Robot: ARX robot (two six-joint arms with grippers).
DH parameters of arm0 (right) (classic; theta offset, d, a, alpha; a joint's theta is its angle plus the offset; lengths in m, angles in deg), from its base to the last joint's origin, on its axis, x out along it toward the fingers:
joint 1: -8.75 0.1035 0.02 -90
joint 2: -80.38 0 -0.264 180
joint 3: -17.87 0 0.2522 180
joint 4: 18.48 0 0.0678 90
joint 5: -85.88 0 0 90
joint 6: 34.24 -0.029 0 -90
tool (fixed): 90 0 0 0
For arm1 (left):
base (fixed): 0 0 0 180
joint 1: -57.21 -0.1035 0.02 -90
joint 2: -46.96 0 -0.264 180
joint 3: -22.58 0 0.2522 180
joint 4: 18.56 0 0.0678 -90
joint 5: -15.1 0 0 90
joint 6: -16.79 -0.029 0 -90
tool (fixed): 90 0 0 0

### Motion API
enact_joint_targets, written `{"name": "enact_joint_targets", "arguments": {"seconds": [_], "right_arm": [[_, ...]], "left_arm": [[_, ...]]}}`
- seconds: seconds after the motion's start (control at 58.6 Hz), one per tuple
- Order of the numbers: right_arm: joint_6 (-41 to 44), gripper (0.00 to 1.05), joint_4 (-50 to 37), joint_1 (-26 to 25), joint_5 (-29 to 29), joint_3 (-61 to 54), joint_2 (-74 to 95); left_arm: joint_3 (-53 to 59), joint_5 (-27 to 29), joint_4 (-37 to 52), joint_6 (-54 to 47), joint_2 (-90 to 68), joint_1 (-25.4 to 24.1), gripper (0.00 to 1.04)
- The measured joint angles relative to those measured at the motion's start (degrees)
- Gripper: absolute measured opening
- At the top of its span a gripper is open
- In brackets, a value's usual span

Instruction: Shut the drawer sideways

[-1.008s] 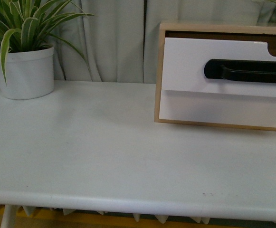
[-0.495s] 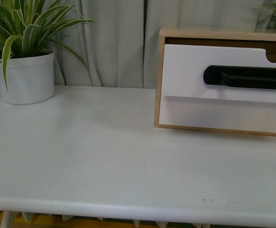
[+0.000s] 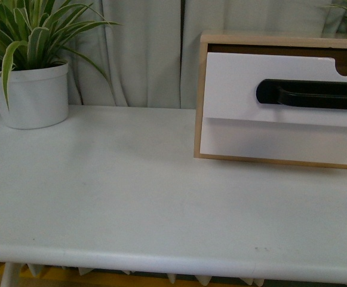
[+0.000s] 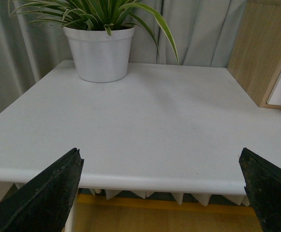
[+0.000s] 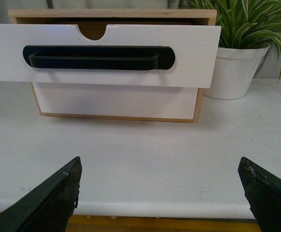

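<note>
The drawer (image 3: 239, 84) is white and flat-fronted, with a long black bar handle (image 3: 310, 94) and a half-round cutout. It sits in a light wood case (image 3: 199, 101) at the table's back right and stands pulled out of the case. The right wrist view shows the drawer (image 5: 188, 53) and its handle (image 5: 96, 57) head-on, overhanging the lower front. My right gripper (image 5: 159, 193) is open and empty, over the table's front edge, well short of the drawer. My left gripper (image 4: 162, 193) is open and empty at the front edge, with the case (image 4: 263, 48) off to one side. Neither gripper shows in the front view.
A plain white lower drawer front (image 5: 116, 100) sits under the open drawer. A potted striped plant (image 3: 33, 95) stands at the table's back left, and another pot (image 5: 234, 67) stands beside the case. Grey curtains hang behind. The white table (image 3: 131, 197) has a rounded front edge.
The front view has shifted slightly, so the whole scene sits a little higher in the frame than a second ago. The drawer has not moved in its case.
</note>
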Motion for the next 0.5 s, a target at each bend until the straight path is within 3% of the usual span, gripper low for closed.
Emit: {"name": "enact_joint_targets", "arguments": {"seconds": [0.256, 0.29, 0.393, 0.495], "right_arm": [[-0.55, 0.95, 3.10, 0.57, -2.01, 0.94, 0.98], [-0.90, 0.95, 6.71, 0.83, -3.30, 2.23, 2.73], [-1.27, 0.95, 10.12, 0.20, -2.38, 3.65, 7.10], [-0.59, 0.95, 9.49, -2.62, 1.92, 5.79, 11.39]], "left_arm": [[0.00, 0.00, 0.00, 0.02, 0.00, 0.00, 0.98], [0.07, 1.88, 0.55, -1.09, 0.02, 0.61, 0.98], [0.11, 16.44, 8.02, -13.62, -0.61, 5.38, 0.98], [0.13, 17.97, 16.35, -27.06, -5.11, 7.04, 0.98]]}}
